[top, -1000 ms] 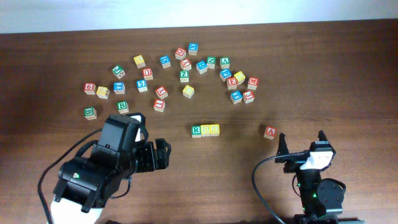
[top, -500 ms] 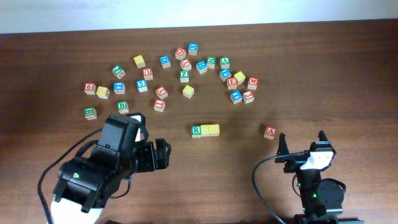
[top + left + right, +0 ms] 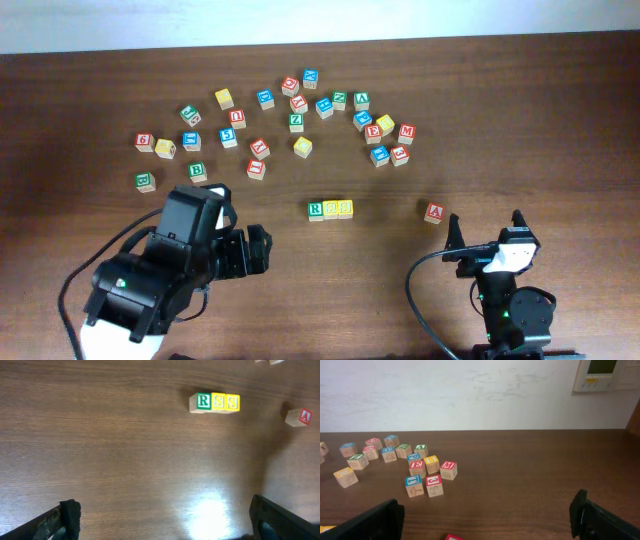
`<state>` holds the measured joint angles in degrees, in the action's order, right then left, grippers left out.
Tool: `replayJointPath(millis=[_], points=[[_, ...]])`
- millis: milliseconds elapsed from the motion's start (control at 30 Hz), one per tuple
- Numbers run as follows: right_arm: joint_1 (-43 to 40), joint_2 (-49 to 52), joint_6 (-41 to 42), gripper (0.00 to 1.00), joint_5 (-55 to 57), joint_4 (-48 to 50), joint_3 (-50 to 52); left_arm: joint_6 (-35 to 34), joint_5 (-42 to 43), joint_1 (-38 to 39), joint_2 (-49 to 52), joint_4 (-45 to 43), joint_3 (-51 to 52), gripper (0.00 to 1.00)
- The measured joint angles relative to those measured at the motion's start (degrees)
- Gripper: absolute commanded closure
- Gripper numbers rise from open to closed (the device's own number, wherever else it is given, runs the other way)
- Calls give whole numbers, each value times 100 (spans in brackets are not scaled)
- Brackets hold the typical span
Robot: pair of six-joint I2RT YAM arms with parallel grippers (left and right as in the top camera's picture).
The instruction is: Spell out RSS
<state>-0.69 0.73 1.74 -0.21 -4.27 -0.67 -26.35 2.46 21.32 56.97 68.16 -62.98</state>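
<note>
A green R block and two yellow S blocks sit touching in a row at the table's middle, reading R S S. They also show in the left wrist view, the R block at the left of the row. My left gripper is open and empty, to the left of and nearer than the row. Its fingers frame bare table. My right gripper is open and empty at the front right, its fingers wide apart.
A red A block lies alone right of the row, near the right gripper; it also shows in the left wrist view. Several loose letter blocks are scattered in an arc across the back, seen too from the right wrist.
The left arm has shifted slightly toward the front and left, away from the row. The blocks and the right arm have not moved.
</note>
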Motion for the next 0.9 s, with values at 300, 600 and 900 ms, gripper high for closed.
replayJointPath(millis=[300,600,900], points=[[-4,-4,0,2,22,0,0,2260,741,-1010,-2424,-2855,2188,1],[-4,-13,2,2,24,0,0,2640,933,-2197,-4990,-4806,4907,1],[-4,-11,4,2,22,0,0,2660,929,-2544,-5598,-7084,6140,1]])
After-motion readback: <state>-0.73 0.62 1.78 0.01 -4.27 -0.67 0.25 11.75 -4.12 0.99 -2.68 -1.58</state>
